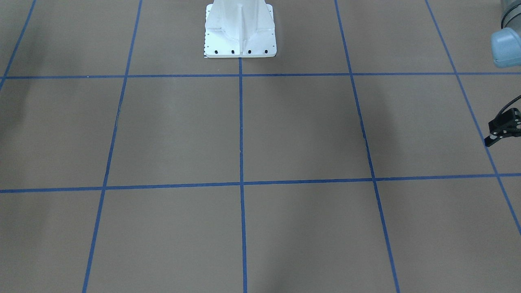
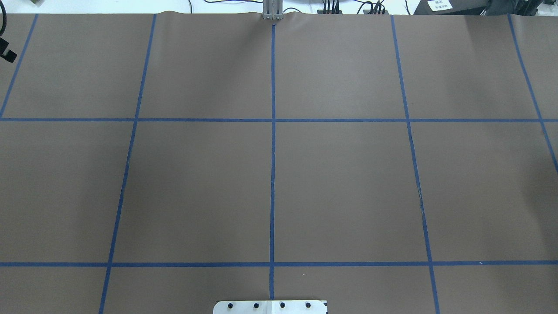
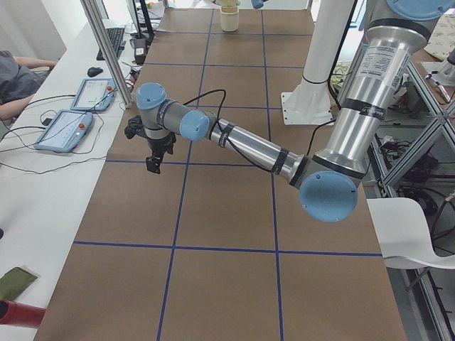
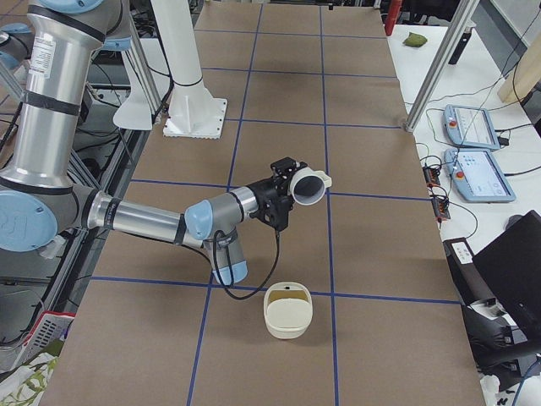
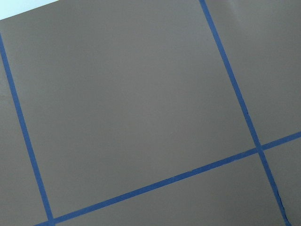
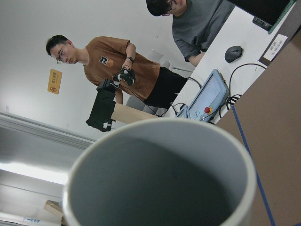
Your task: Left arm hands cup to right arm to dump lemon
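Observation:
The white cup [image 4: 311, 188] hangs in the air at the right arm's black gripper [image 4: 286, 194], tipped on its side with its mouth toward the right view's camera. The jaws are shut on it. In the right wrist view the cup [image 6: 160, 179] fills the lower frame, and the part of its grey inside that shows is bare. The lemon is not clearly seen. The left gripper [image 3: 152, 165] points down over the table near the table's edge, far from the cup; only a black part of it [image 1: 504, 127] shows at the front view's edge, state unclear.
A cream bowl [image 4: 288, 311] stands on the table below and in front of the cup; its inside looks dull yellow. The white robot base [image 1: 240, 30] stands midway along the table's edge. Teach pendants [image 4: 478, 161] lie on the side bench. One person stands and one sits beyond it.

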`<state>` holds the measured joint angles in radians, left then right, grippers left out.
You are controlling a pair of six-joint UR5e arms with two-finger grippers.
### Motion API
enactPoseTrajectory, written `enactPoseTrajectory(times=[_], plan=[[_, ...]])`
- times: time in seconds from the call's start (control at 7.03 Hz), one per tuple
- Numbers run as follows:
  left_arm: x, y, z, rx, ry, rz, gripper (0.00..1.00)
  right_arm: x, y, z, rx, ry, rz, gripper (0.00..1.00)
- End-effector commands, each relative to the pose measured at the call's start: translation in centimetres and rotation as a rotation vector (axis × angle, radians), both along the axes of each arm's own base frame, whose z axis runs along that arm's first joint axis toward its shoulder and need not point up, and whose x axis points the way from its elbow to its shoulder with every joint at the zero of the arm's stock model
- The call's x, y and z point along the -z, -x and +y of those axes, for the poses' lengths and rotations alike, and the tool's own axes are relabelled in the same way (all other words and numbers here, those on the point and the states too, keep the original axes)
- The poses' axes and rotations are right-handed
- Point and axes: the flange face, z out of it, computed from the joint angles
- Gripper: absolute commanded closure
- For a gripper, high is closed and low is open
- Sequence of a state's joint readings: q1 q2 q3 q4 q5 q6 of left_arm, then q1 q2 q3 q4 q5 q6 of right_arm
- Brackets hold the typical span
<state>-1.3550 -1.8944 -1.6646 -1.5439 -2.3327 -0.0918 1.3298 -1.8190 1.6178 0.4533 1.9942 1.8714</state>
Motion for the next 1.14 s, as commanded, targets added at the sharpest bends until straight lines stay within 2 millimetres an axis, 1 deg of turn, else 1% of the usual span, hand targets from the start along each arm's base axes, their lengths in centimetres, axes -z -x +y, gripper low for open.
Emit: enactPoseTrajectory(times=[0.0, 0.14, 0.43, 0.57, 0.71, 0.85, 1.0], plan=[[0.3, -0.1, -0.1, 0.001, -0.008, 0.005, 0.00, 4.9, 1.0, -2.6, -0.032, -0.120, 0.294, 1.00], [1.3, -0.2, -0.4, 0.000, -0.019, 0.015, 0.00, 5.7, 1.9, -4.7, -0.041, -0.178, 0.423, 1.00], [4.5, -0.7, -1.4, 0.060, 0.016, 0.054, 0.00, 7.8, 4.2, -9.4, -0.042, -0.263, 0.654, 1.00], [5.8, -1.8, -1.8, 0.078, 0.035, 0.067, 0.00, 8.9, 5.8, -11.5, -0.041, -0.318, 0.771, 1.00], [7.5, -3.4, -2.1, 0.097, 0.061, 0.083, 0.00, 9.9, 8.6, -12.8, -0.060, -0.363, 0.851, 1.00], [9.3, -5.1, -2.3, 0.117, 0.089, 0.101, 0.00, 11.2, 12.1, -14.0, -0.090, -0.405, 0.927, 1.00], [11.4, -7.2, -2.5, 0.136, 0.121, 0.122, 0.00, 13.5, 17.0, -15.5, -0.108, -0.412, 0.976, 1.00]])
